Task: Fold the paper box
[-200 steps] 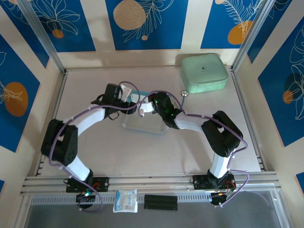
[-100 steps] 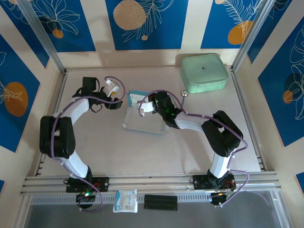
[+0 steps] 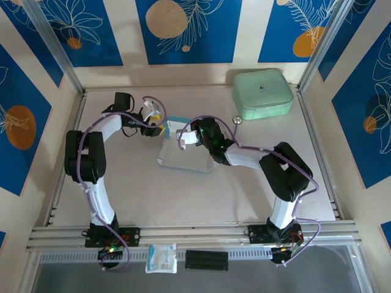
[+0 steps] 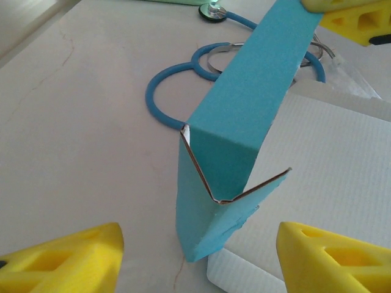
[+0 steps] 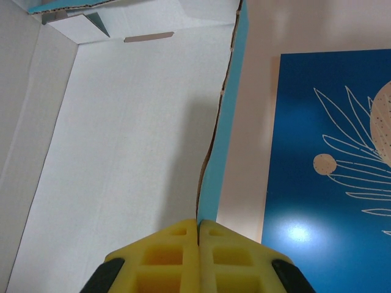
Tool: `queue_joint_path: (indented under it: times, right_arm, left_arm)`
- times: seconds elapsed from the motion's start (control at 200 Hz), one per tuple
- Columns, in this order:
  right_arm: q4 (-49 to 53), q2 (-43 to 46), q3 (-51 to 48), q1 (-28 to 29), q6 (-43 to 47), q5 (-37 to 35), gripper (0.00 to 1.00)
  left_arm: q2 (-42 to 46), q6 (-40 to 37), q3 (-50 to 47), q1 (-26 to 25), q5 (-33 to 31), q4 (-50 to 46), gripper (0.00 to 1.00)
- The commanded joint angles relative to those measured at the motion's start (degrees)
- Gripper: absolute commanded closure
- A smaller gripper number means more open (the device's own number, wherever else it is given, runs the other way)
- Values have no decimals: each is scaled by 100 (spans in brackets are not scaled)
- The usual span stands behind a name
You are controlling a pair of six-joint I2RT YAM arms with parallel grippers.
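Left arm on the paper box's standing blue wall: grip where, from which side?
Likely its near end, by the folded corner, coming end-on so one finger lands on each face. The wall stands thin and upright between the left gripper's open fingers; the right gripper pinches its far end.

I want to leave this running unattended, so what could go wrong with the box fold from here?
The right tool pinches one thin, wavy wall of the box; a hard push may crease or tear it. The open left tool faces the upright blue flap, which could buckle sideways instead of folding in. The stethoscope lies just behind that flap and might snag.
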State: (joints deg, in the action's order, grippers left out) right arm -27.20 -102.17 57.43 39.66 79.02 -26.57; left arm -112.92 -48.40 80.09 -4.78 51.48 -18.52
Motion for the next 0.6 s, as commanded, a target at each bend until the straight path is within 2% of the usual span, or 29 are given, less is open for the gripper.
queue_joint_path:
  times: [0.0,0.27,0.475,0.595]
  right_arm:
    - [1033,-207,-123,-36,-80,-25,97]
    - [1045,-289,-56,-11,-73,-45,97]
    - [1050,-310,-39,28,-128,-81,97]
    - [1058,-330,-14,50,-208,-140,97]
  left_arm:
    - [-140,-310,182,-76,393,-233,36]
    - [-27,184,-100,-356,-2,254,57]
    - [199,627,-469,-574,-486,695,62]
    - [300,917,-626,-750,-983,879,71]
